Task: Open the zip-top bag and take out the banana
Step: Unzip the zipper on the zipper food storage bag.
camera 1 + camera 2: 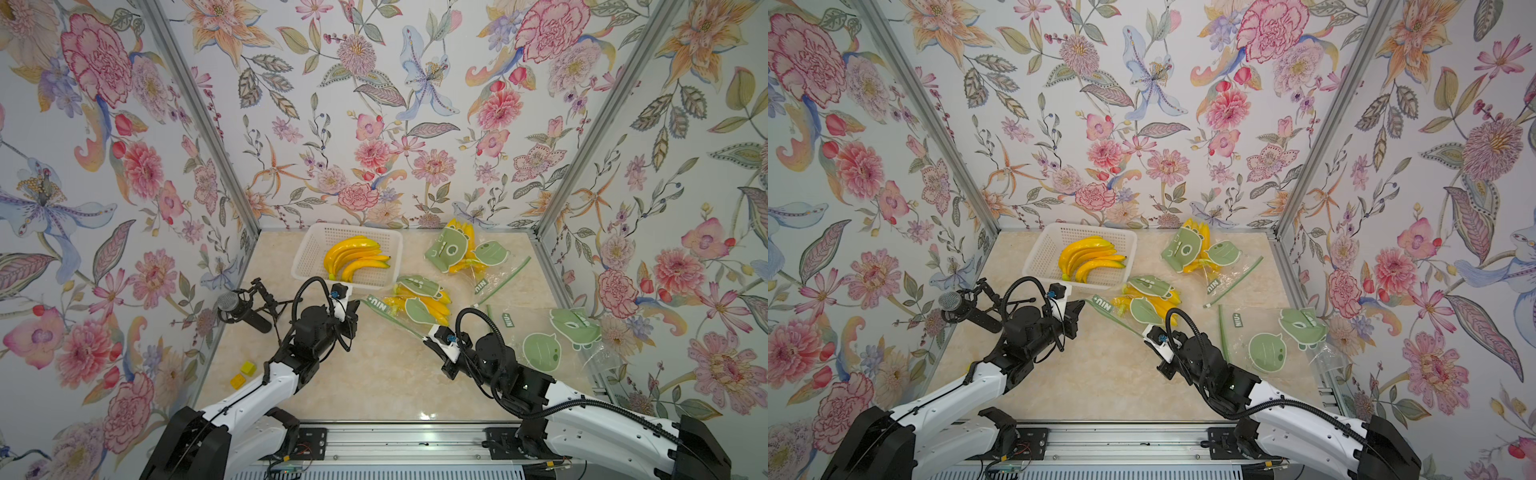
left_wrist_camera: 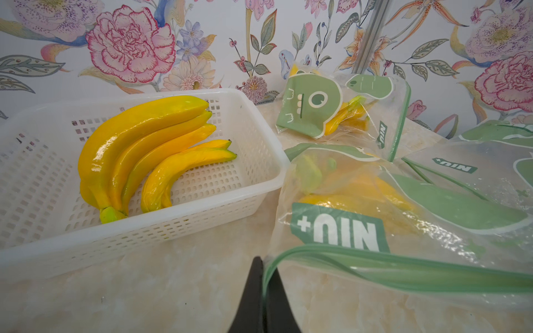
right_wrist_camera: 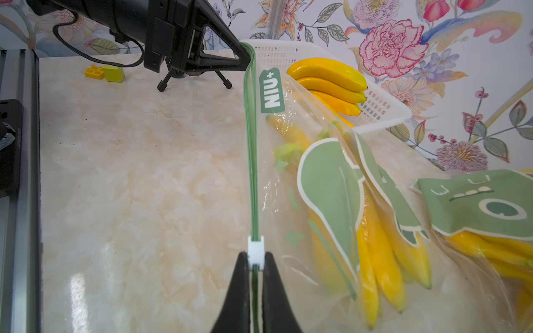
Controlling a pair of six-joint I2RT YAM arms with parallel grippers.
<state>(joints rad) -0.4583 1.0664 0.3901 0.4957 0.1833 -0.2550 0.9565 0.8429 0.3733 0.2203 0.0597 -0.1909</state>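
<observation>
The clear zip-top bag [image 1: 415, 311] [image 1: 1144, 309] with green cartoon prints lies mid-table, a yellow banana [image 1: 438, 308] [image 3: 383, 259] bunch inside it. My left gripper [image 1: 360, 301] [image 1: 1082, 303] [image 2: 263, 266] is shut on the end of the bag's green zip strip [image 2: 375, 261] next to the basket. My right gripper [image 1: 424, 335] [image 1: 1144, 332] [image 3: 256, 259] is shut on the white slider [image 3: 256, 248] at the strip's other end. The strip [image 3: 250, 150] runs taut between the two grippers and looks open along its length.
A white basket [image 1: 306, 249] [image 2: 259, 161] behind the left gripper holds loose banana bunches. A second bag with bananas [image 1: 453, 249] lies at the back, and a flat empty bag [image 1: 557, 336] at the right. A microphone on a stand [image 1: 239, 309] and yellow blocks [image 1: 248, 368] sit at the left.
</observation>
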